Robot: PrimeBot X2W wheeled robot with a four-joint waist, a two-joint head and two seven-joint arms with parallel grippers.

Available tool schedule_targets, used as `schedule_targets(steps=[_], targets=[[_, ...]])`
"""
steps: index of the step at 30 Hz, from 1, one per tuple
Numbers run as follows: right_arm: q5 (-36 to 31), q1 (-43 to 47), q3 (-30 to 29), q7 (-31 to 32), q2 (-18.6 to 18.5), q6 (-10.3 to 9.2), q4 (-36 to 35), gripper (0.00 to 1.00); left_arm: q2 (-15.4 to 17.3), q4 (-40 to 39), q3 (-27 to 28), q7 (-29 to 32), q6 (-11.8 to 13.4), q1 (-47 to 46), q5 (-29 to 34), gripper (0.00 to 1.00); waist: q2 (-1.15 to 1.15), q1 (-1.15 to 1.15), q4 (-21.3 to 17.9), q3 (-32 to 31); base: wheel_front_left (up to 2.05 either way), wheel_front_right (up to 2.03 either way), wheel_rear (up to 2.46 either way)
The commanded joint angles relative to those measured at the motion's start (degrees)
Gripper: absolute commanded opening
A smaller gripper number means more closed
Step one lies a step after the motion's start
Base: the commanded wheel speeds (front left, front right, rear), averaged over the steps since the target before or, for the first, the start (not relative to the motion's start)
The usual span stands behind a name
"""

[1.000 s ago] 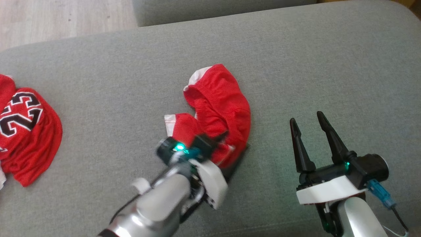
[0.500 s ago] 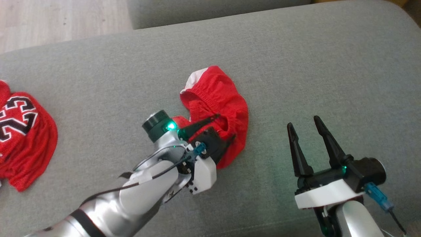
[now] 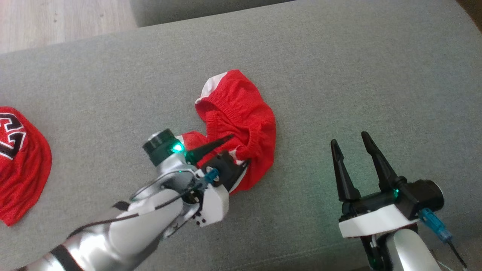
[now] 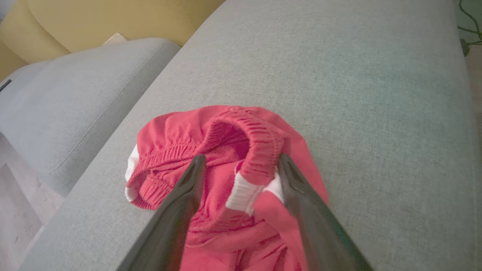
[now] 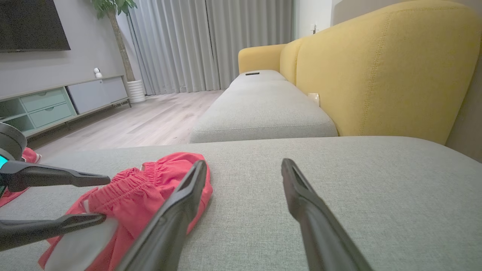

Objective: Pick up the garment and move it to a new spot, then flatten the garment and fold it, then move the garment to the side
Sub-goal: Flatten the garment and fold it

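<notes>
The garment (image 3: 241, 109), crumpled red shorts with white trim, lies in a heap in the middle of the grey sofa cushion (image 3: 339, 75). My left gripper (image 3: 239, 149) hovers over its near side, open. In the left wrist view the left gripper (image 4: 241, 157) has a fold of the garment's (image 4: 226, 128) elastic waistband between its spread fingers, not pinched. My right gripper (image 3: 349, 138) stands open and empty above bare cushion, to the right of the heap. The right wrist view shows the right gripper (image 5: 244, 162), the garment (image 5: 150, 188) and the left gripper (image 5: 103, 198) at its left.
A red jersey (image 3: 19, 158) with black-and-white numbers lies at the cushion's left edge. Wood floor (image 3: 56, 19) lies beyond the far left. A second grey cushion (image 4: 75, 94) and a yellow sofa back (image 5: 376, 67) adjoin the work cushion.
The head camera has shifted, sliding the whole picture left. My left wrist has rolled and its open fingers now straddle the waistband fold. The garment lies in much the same heap. The right gripper holds its place.
</notes>
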Motion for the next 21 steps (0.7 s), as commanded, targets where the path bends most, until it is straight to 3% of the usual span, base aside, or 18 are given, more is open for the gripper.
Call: schedule_targets(steps=[1,4,10,13,21], targets=[[-0.34,-0.77,1.07,-0.14,-0.12,0.39,-2.12,1.00,2.41,-2.61,3.15,0.21,1.11,-1.72,-0.46,1.00,0.00,0.00,0.01,0.32,0.00,0.00,0.00],[-0.41,-1.01,1.01,-0.14,-0.12,0.39,-2.15,1.00,4.23,-5.14,4.04,0.45,2.10,-1.47,-0.81,1.00,0.00,0.00,-0.02,1.02,0.00,0.00,0.00],[-0.66,-1.82,0.25,-0.14,-0.12,0.39,-2.56,1.00,10.91,-13.13,6.42,2.64,5.42,-1.12,-0.29,1.00,0.00,0.00,0.04,2.72,0.00,0.00,0.00],[-0.69,-1.95,0.13,-0.14,-0.12,0.39,-2.62,1.00,12.87,-15.25,6.24,4.09,5.60,-0.50,-0.30,1.00,0.00,0.00,0.15,3.40,0.00,0.00,0.00],[-0.59,-3.12,0.58,-0.14,-0.12,0.39,-2.67,1.00,12.19,-15.00,4.62,4.63,4.15,0.52,-1.52,1.00,0.00,0.00,-0.29,4.98,0.00,0.00,0.00]])
